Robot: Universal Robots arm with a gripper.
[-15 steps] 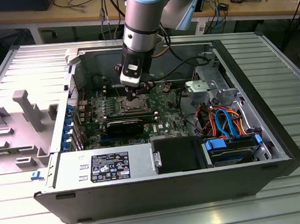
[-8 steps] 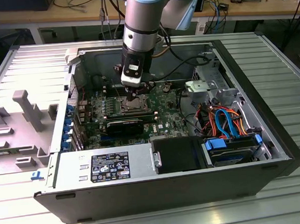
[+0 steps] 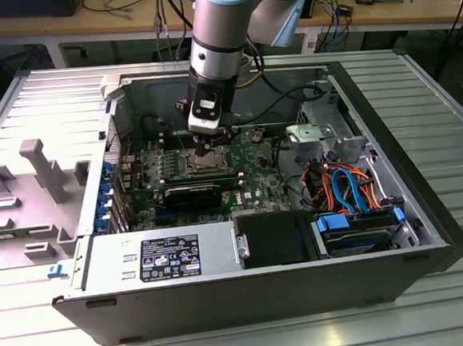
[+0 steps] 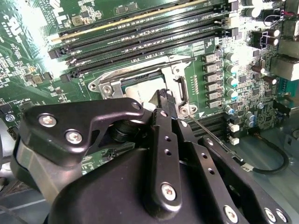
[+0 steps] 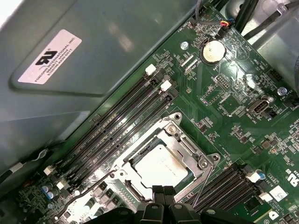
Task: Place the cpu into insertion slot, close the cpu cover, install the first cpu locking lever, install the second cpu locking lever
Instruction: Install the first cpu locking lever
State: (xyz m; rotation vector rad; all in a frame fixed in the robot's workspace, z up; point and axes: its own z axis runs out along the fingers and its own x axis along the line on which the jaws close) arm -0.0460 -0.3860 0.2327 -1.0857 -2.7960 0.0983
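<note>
The black pincer (image 5: 163, 192), fingertips apparently together and empty, sits at the silver window-frame cpu cover (image 5: 187, 149) over the pale square cpu (image 5: 159, 167); press squarely.

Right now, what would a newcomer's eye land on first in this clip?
The arm reaching down into the open computer case, its gripper right over the motherboard's socket. In the first wrist view the cpu sits in the slot with the cover closed around it, fingertips at its edge. Bright orange and blue cables stand out at the exterior view's right.
</note>
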